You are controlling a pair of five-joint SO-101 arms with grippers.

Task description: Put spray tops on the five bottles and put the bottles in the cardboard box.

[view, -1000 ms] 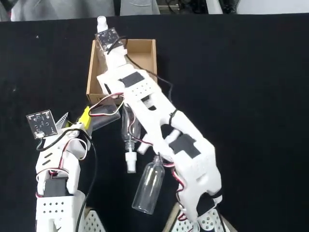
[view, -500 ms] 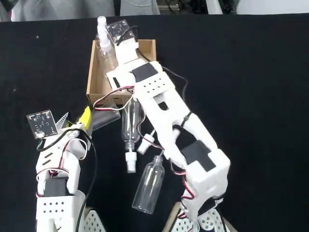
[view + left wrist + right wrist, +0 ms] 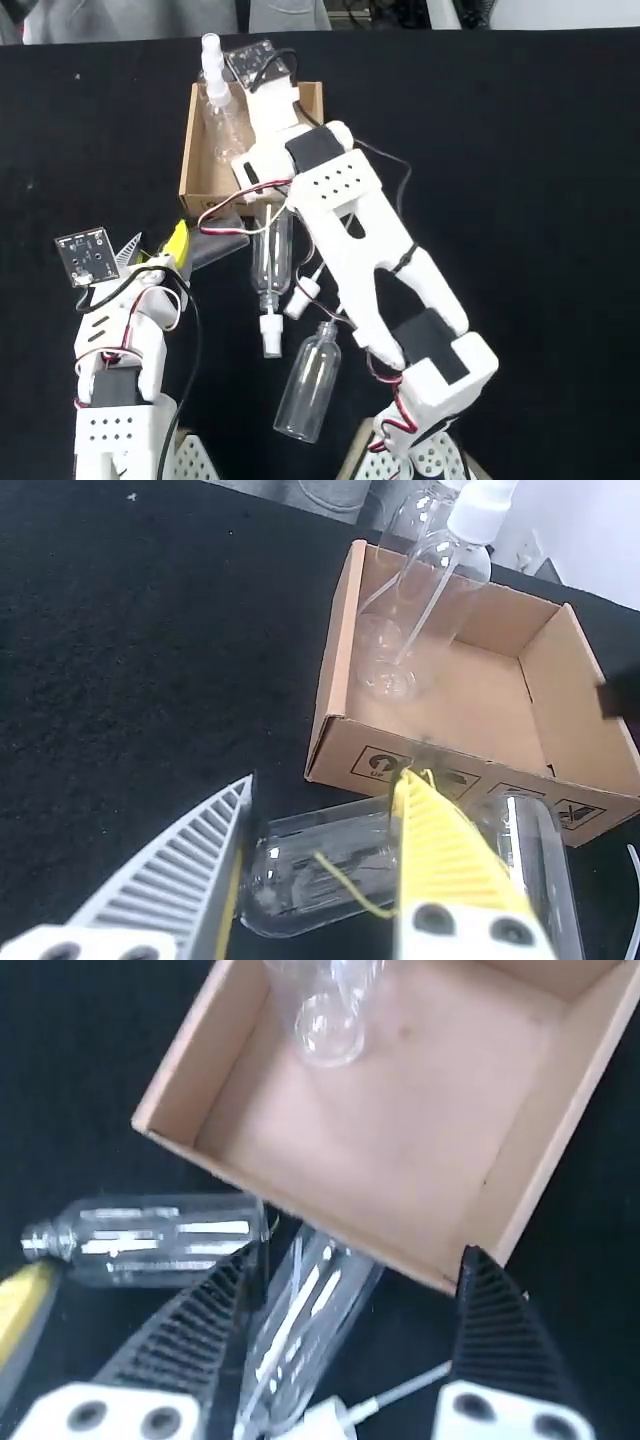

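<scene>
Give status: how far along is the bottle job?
Done: two capped bottles lean in the cardboard box. In hand: the right end effector is open and empty over the box's near wall; the left end effector sits at an uncapped bottle. Left: box the third capped bottle lying outside, cap that uncapped one and the bare bottle near the arm bases; a loose spray top lies close by.
</scene>
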